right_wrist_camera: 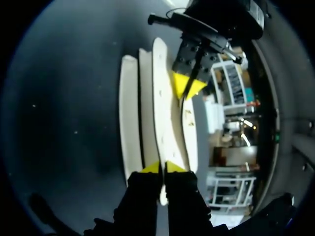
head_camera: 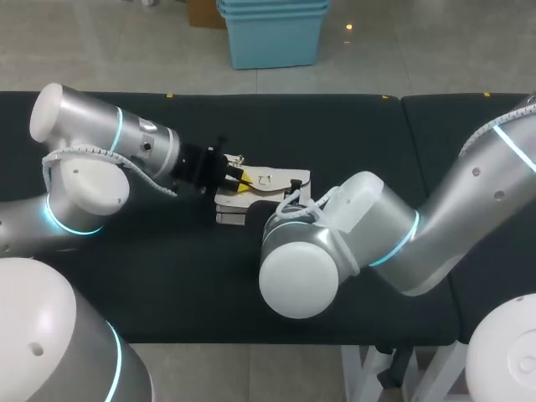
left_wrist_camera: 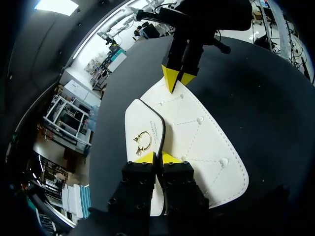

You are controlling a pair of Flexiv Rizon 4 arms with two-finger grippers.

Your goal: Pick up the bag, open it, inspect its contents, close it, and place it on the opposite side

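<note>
Bag [head_camera: 280,177] pinched at both ends.
My L gripper [left_wrist_camera: 156,158] tight on flap [left_wrist_camera: 140,117] by clasp [left_wrist_camera: 142,142]; R gripper [right_wrist_camera: 162,167] tight on bag's far end.

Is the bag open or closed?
Closed: the left tool holds the flap lying on the bag; its inside is hidden.
</note>
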